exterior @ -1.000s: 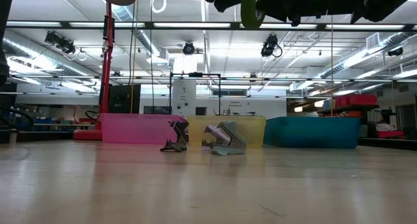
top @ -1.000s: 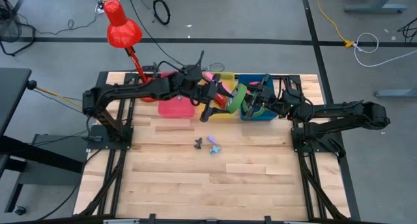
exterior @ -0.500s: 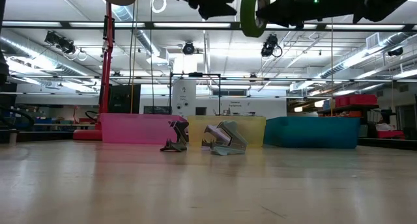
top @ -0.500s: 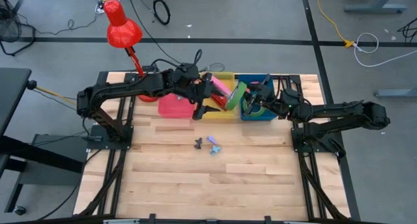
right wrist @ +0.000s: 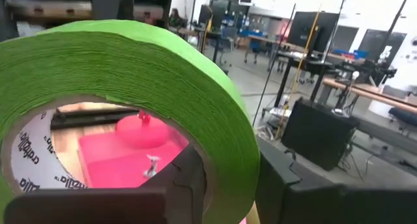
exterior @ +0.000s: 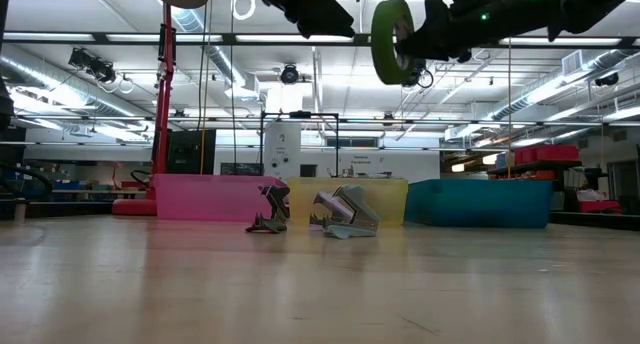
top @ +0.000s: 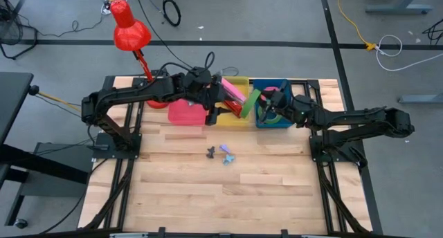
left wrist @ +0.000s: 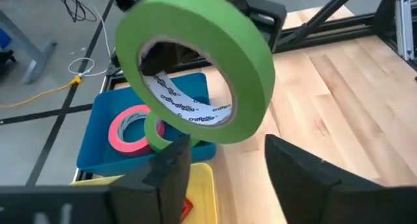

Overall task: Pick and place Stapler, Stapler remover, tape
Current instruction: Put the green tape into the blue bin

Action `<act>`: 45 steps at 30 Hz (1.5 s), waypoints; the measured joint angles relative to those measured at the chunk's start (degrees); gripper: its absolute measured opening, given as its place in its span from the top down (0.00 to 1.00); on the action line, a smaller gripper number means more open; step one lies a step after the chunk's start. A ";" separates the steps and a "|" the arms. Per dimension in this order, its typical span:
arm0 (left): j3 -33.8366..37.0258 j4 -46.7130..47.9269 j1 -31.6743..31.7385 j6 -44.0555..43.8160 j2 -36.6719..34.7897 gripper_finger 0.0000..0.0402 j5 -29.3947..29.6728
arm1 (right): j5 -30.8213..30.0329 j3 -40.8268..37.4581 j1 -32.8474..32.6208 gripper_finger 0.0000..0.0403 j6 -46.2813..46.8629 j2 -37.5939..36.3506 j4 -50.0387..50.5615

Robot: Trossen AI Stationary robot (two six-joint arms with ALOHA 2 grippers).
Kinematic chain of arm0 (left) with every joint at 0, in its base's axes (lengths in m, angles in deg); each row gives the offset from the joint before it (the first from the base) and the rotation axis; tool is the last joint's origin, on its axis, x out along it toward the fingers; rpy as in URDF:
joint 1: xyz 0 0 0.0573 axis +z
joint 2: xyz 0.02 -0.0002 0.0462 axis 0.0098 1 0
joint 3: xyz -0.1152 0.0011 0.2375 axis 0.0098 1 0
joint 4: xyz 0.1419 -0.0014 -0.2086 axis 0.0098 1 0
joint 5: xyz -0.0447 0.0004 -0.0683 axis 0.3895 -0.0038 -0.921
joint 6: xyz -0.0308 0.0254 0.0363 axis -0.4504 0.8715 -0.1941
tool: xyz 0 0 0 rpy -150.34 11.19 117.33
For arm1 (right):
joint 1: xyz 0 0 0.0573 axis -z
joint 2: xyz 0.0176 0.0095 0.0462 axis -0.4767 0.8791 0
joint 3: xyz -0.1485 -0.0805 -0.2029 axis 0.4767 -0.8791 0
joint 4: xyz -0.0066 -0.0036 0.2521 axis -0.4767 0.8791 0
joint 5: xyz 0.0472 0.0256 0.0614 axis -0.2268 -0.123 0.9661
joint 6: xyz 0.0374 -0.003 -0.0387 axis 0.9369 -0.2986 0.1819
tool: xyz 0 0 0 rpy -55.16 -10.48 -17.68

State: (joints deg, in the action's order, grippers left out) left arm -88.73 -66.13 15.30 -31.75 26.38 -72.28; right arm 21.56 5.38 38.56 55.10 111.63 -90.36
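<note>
Green tape (right tool's)

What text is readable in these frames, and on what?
"craftzilla": printed repeatedly on the white inner core of the green tape roll, read in the left wrist view.
Partial print, too cut off to read: on the same core in the right wrist view.
Nothing else readable.
</note>
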 joint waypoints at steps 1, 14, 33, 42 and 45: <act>0.00 -0.02 0.11 -0.95 0.00 0.53 0.00 | 0.02 0.00 0.00 0.77 0.00 0.00 0.56; 0.00 -0.02 0.26 -3.49 0.02 0.79 0.13 | 0.03 0.00 1.97 0.76 1.31 0.00 2.10; 0.02 0.34 0.15 -2.77 0.09 0.98 -0.52 | 0.06 0.00 8.26 0.76 8.03 0.00 11.70; 0.04 1.22 0.15 -0.89 0.09 0.98 -0.52 | -4.04 0.00 12.08 0.76 12.13 0.00 16.57; 0.04 1.29 0.15 -0.89 0.09 0.99 -0.52 | -6.45 0.00 13.35 0.76 14.37 0.00 20.32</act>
State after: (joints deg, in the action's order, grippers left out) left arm -88.68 -64.84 15.46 -32.64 26.47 -72.80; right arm 15.10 5.38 51.91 69.46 111.63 -70.04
